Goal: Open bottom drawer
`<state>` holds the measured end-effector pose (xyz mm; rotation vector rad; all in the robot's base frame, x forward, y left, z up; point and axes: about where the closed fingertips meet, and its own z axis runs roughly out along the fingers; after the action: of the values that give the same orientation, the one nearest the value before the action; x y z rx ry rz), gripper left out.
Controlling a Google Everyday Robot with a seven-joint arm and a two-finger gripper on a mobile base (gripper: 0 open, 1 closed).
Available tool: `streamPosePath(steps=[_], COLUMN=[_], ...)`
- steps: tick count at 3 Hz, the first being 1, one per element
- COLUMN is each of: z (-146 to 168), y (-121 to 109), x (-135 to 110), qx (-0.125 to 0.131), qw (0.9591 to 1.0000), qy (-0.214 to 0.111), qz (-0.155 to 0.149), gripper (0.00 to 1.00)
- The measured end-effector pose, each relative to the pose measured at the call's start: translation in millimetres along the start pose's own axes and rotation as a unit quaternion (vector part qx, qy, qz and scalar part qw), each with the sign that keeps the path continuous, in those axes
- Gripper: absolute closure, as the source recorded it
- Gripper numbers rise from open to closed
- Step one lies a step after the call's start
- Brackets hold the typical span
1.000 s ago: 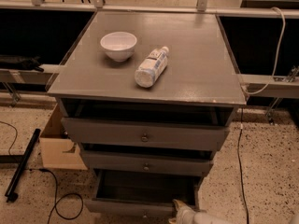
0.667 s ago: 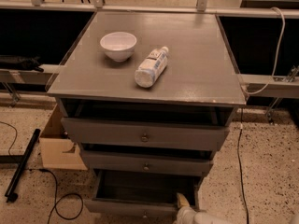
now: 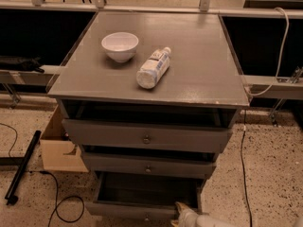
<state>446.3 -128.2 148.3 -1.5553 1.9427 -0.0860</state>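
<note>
A white bowl [image 3: 120,45] was seen upright on the grey cabinet top [image 3: 199,51], left of centre. Just beside it a plastic bottle [image 3: 153,68] was laid on its side (cap towards the back), the two standing apart. Beneath the top, the widest drawer [image 3: 189,138] and the middle drawer [image 3: 180,168] were each drawn out a little, and a small round knob was fixed at the centre of each front. A cardboard box [image 3: 59,148] was set on the speckled floor [image 3: 270,174] against the cabinet's left side. A black bar [image 3: 21,167] and a looped black cable [image 3: 57,207] were laid near it. A white cable [image 3: 281,46] was hung at the right.
</note>
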Motion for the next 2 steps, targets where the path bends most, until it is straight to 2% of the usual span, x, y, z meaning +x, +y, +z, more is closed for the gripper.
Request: streamPosePath(steps=[1,2], z=[-6,-14], y=[4,22], x=[2,12], qx=[-0.005,-0.015], qw=[0.9999,0.9997], qy=[0.01,0.019], qz=[-0.002,0.0], gripper=[0.66,0.89])
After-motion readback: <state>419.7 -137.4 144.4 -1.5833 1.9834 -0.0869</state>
